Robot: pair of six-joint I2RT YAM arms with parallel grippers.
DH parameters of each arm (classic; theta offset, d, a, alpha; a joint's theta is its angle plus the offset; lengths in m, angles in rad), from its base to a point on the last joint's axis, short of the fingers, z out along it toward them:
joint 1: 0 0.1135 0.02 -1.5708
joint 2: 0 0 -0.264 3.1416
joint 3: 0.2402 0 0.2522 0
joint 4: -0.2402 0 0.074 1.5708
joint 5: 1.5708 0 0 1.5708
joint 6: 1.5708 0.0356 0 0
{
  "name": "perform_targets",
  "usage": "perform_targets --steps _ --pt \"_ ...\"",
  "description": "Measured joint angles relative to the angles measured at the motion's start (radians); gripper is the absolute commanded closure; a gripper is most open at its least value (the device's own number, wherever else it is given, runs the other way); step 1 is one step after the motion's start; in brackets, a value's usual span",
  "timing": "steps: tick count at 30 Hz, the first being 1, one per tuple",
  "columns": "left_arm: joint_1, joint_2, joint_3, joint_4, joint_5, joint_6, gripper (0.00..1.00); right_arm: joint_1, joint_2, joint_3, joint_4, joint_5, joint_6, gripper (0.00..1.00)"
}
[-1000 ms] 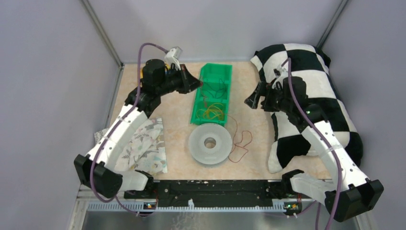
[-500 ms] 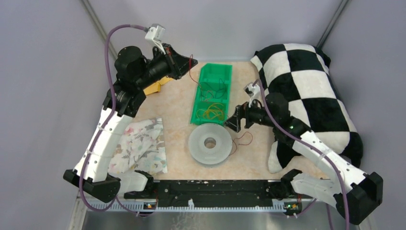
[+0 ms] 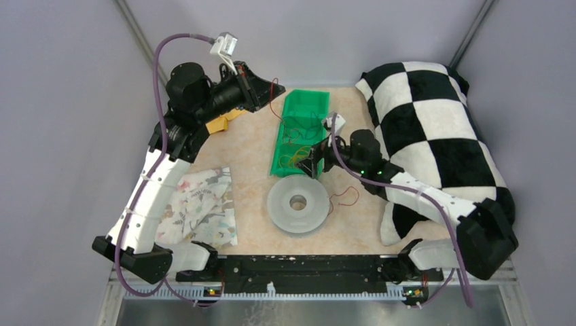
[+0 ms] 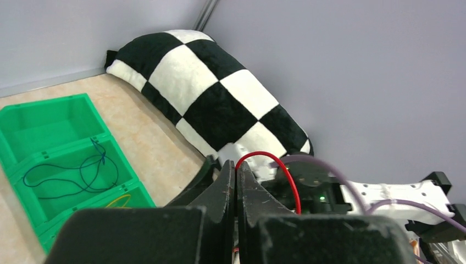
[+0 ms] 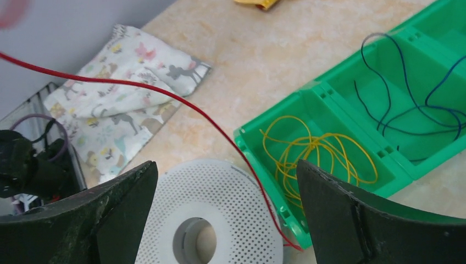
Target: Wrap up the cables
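Note:
My left gripper [image 3: 267, 90] is raised at the back left of the green bin [image 3: 319, 96] and is shut on a red cable [image 3: 272, 102]. In the left wrist view the jaws [image 4: 236, 165] pinch the red cable [image 4: 283, 170], which loops out to the right. The cable's other end lies loose right of the white perforated spool [image 3: 297, 204]. My right gripper [image 3: 310, 163] is open and empty, low over the spool's far edge and the bin's front compartment. In the right wrist view the red cable [image 5: 181, 99] runs across between the open jaws [image 5: 225, 181], over the spool [image 5: 220, 198].
The bin holds a yellow cable [image 3: 299, 157] in front and a dark blue cable [image 3: 303, 125] in the middle. A checkered pillow [image 3: 435, 115] fills the right side. A patterned cloth [image 3: 204, 204] lies front left. A yellow object [image 3: 221, 123] sits under the left arm.
My left gripper lifted higher, pulling the red cable up. My right arm swung left from the pillow to over the spool and bin front.

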Motion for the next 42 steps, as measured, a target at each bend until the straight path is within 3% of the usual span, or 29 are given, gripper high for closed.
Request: perform_targets --steps 2,3,4,5,6,7,13,19,23,30,42 --pt "0.0 0.0 0.0 0.008 0.01 -0.012 1.0 0.0 0.057 0.0 0.017 0.024 0.0 0.09" --pt "0.0 0.0 0.0 0.011 0.015 -0.017 1.0 0.0 0.073 0.0 0.018 0.035 0.0 0.15" --pt "0.0 0.0 0.0 0.014 0.018 -0.021 1.0 0.0 0.09 0.0 0.017 0.05 0.0 0.29" --pt "0.0 0.0 0.0 0.014 0.019 -0.024 1.0 0.0 0.102 0.0 0.017 0.061 -0.002 0.47" --pt "0.0 0.0 0.0 0.014 0.022 -0.025 1.0 0.0 0.108 0.001 0.016 0.066 -0.007 0.8" --pt "0.0 0.0 0.0 0.014 0.022 -0.025 1.0 0.0 0.113 0.003 0.01 0.069 -0.006 1.0" --pt "0.0 -0.005 0.012 -0.038 -0.035 0.023 1.0 -0.005 0.055 -0.017 -0.085 0.203 0.0 1.0" --pt "0.028 -0.007 0.064 -0.129 -0.15 0.121 1.0 -0.144 -0.32 -0.19 -0.251 0.37 0.065 1.0" --pt "0.111 -0.033 0.012 -0.13 -0.201 0.166 1.0 -0.192 -0.494 -0.212 -0.351 0.447 0.104 1.0" --pt "0.25 -0.022 -0.158 -0.135 -0.215 0.18 1.0 -0.205 -0.576 -0.265 -0.47 0.48 0.184 1.0" --pt "0.447 -0.016 -0.225 -0.128 -0.195 0.198 1.0 -0.25 -0.693 -0.298 -0.561 0.445 0.233 1.0"
